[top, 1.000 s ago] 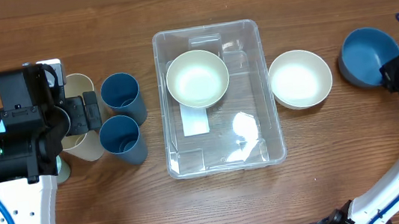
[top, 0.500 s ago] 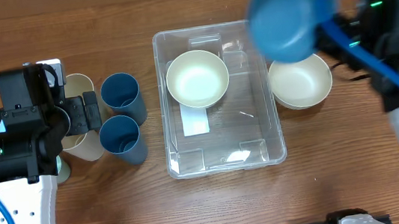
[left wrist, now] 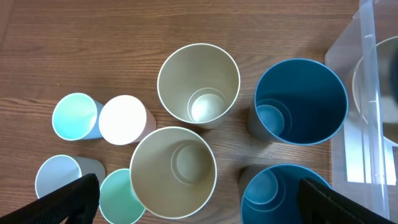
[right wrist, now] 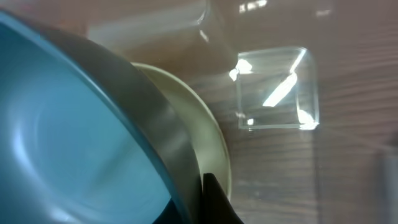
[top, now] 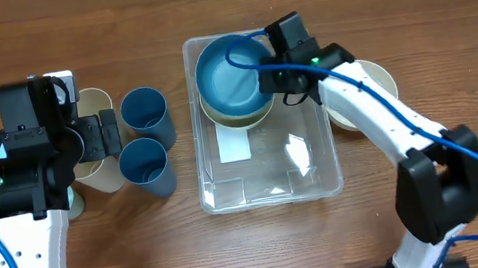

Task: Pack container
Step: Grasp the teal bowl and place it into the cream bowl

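Observation:
The clear container (top: 307, 173) stands mid-table with a white label (top: 234, 144) on its bottom. A cream bowl (top: 216, 117) lies in its far left corner. My right gripper (top: 271, 78) is shut on the rim of a blue bowl (top: 228, 81), which is just over the cream bowl. In the right wrist view the blue bowl (right wrist: 74, 149) fills the left, the cream rim (right wrist: 214, 140) shows beside it, and one finger (right wrist: 214, 202) presses the blue rim. My left gripper (top: 108, 133) is open and empty over the cups.
A second cream bowl (top: 379, 77) sits right of the container, half hidden by my right arm. Left of the container stand two blue cups (left wrist: 300, 101) (left wrist: 283, 193), two cream cups (left wrist: 199, 84) (left wrist: 173, 171) and several small pastel cups (left wrist: 76, 116).
My right arm carried the blue bowl from the far right, up over the table, to above the cream bowl in the container. The left arm has not moved.

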You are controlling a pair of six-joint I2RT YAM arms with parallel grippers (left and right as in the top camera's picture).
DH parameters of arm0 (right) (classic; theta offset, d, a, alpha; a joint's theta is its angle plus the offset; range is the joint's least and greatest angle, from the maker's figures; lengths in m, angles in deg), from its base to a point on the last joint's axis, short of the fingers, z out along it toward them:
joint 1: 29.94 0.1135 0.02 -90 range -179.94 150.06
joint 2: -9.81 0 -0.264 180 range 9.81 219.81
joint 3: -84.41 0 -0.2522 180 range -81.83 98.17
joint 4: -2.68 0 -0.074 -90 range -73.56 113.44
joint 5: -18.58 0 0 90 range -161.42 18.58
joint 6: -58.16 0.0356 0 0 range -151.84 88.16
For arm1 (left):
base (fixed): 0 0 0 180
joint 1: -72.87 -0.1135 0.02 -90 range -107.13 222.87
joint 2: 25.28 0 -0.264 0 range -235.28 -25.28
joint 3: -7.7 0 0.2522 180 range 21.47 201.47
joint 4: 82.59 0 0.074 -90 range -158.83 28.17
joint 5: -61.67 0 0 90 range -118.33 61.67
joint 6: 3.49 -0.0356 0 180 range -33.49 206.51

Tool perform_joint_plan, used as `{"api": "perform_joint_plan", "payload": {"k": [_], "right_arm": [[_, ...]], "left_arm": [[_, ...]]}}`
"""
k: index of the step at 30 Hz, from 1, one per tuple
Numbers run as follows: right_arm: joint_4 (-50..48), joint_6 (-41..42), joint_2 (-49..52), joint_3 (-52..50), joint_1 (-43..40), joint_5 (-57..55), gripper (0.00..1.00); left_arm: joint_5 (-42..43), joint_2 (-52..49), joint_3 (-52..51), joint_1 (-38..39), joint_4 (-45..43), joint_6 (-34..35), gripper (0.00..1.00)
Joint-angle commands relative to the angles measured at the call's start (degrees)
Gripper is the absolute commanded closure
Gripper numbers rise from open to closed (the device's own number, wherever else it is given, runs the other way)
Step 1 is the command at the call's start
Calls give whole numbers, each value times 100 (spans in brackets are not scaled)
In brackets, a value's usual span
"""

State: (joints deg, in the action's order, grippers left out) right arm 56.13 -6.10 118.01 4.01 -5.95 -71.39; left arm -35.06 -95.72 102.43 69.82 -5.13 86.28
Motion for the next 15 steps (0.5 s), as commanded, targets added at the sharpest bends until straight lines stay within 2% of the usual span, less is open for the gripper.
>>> {"api": "perform_joint_plan", "payload": {"k": [1, 2, 5, 6, 10, 15], "right_arm": [[-221, -70, 44, 42, -9, 129, 96], [-247, -70, 48, 42, -9, 133, 92], [-170, -374, -48, 164, -11, 264, 59], [-31, -372, -129, 254, -13, 262, 55], [688, -369, -905, 953, -103, 254, 54], [1357, -319, -2076, 1163, -623, -192, 39]], "left_arm": [[-31, -9, 129, 7, -2, -109, 0], [-33, -9, 129, 7, -2, -109, 0], [-33, -9, 129, 7, -2, -109, 0], [-33, -9, 129, 7, -2, -109, 0], [-33, -9, 129, 7, -2, -109, 0], [-31, -9, 129, 7, 0, -109, 0]]}}
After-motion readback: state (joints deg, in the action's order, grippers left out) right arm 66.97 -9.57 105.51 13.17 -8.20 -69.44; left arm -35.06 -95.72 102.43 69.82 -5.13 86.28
